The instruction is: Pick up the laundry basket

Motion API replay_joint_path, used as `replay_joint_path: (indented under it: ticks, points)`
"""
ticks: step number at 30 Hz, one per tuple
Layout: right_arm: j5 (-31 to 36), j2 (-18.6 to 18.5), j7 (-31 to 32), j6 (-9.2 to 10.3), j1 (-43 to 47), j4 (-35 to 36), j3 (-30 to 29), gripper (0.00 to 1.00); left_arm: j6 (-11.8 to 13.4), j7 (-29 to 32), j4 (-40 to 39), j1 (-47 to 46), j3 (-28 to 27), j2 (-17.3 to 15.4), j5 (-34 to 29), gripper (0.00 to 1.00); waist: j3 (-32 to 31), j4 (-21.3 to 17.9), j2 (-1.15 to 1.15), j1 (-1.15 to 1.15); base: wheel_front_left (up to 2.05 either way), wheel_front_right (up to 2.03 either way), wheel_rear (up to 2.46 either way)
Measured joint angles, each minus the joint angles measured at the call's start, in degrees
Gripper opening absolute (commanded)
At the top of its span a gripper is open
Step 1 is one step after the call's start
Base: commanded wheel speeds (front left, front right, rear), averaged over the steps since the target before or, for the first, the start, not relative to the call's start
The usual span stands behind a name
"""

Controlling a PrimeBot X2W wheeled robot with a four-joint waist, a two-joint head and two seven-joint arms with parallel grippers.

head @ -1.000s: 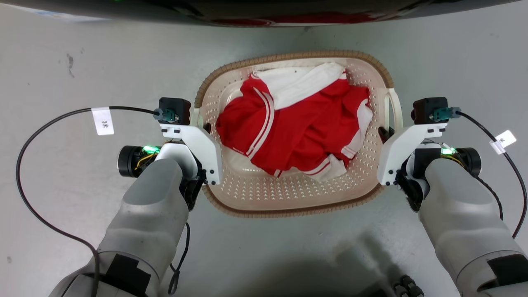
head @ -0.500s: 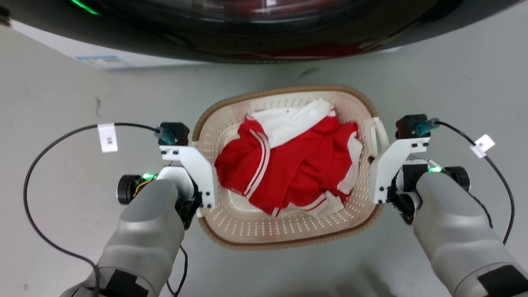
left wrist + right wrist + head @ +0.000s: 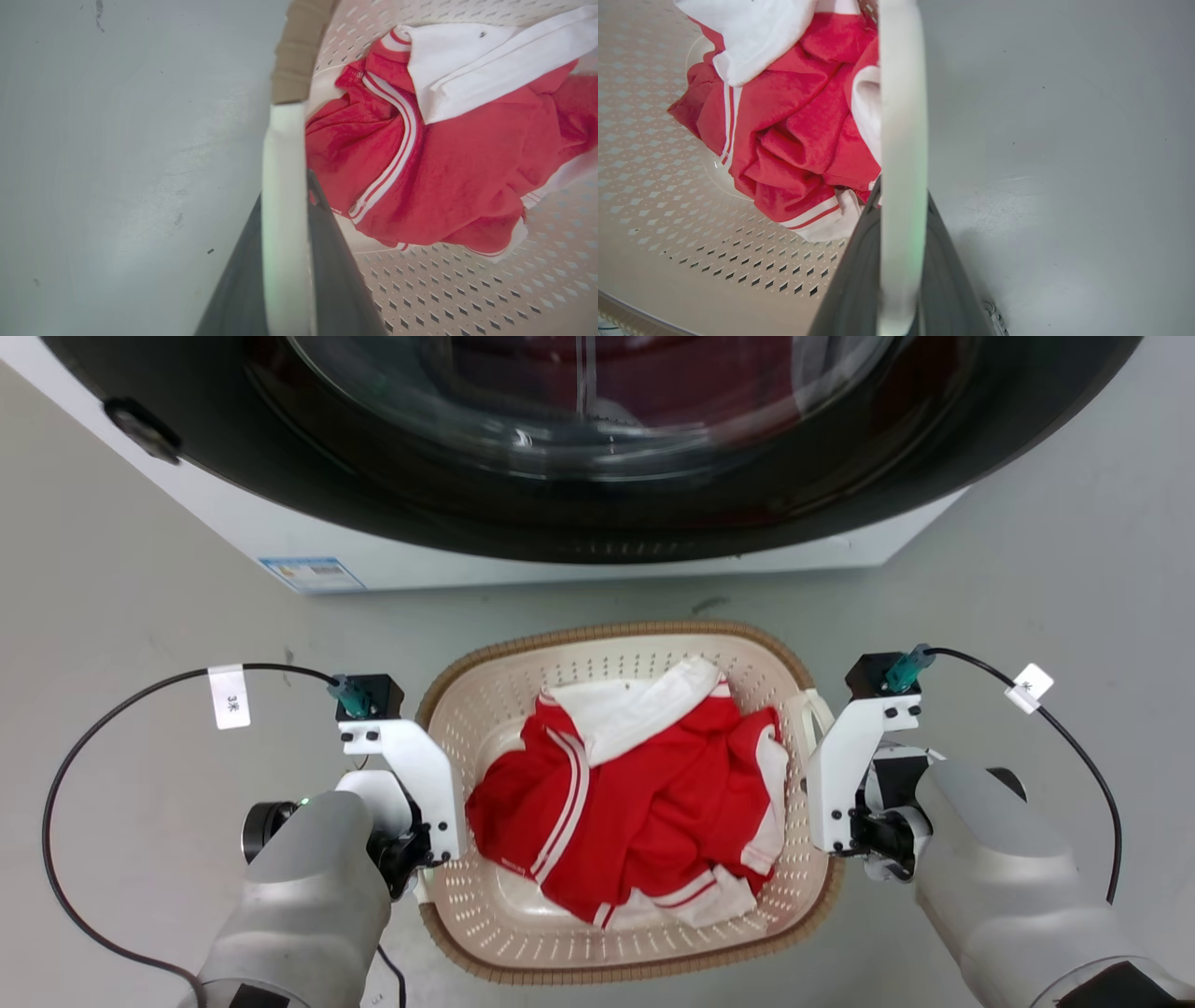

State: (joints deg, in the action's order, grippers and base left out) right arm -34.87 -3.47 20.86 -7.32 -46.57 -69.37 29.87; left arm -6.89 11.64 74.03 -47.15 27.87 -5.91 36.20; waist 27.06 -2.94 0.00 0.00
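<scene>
Grip: white handles (image 3: 282,154) clamped between the fingers (image 3: 336,280) of the left gripper (image 3: 285,196), 9 o'clock, and the right gripper (image 3: 901,196), 3 o'clock.
Progress: hold secured; lift judged left to finish, clearance from the floor (image 3: 140,616) unclear.
Basket: laundry basket (image 3: 607,633) held centrally, mouth up, long axis 9 to 3 o'clock, red garment (image 3: 653,803) inside.
Beyond: washer (image 3: 597,476) at 12 o'clock.

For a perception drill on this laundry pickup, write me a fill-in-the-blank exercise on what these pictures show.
1. The laundry basket holds a crumpled garment that is white and ____.
2. The basket's woven-look rim is coloured ____.
3. The left end effector and the right end effector each clamp a white loop ____ of the basket.
Missing words: red; brown; handle.
</scene>
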Motion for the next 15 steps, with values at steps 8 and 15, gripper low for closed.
replay_joint_path:
  ticks: [8,15]
  points:
    - [-3.35,0.1,5.98,0.0,0.04,-1.29,2.71,0.0,-0.15,5.8,0.0,0.72,0.14,-0.47,1.4,0.0,-6.66,0.72,0.0,0.0,0.0,0.0,0.0]
    - [-5.67,0.09,11.04,0.0,0.08,-2.42,3.6,0.0,-0.14,9.38,0.01,1.19,0.92,-0.23,1.8,0.0,-11.84,1.05,0.0,0.0,0.0,0.0,0.0]
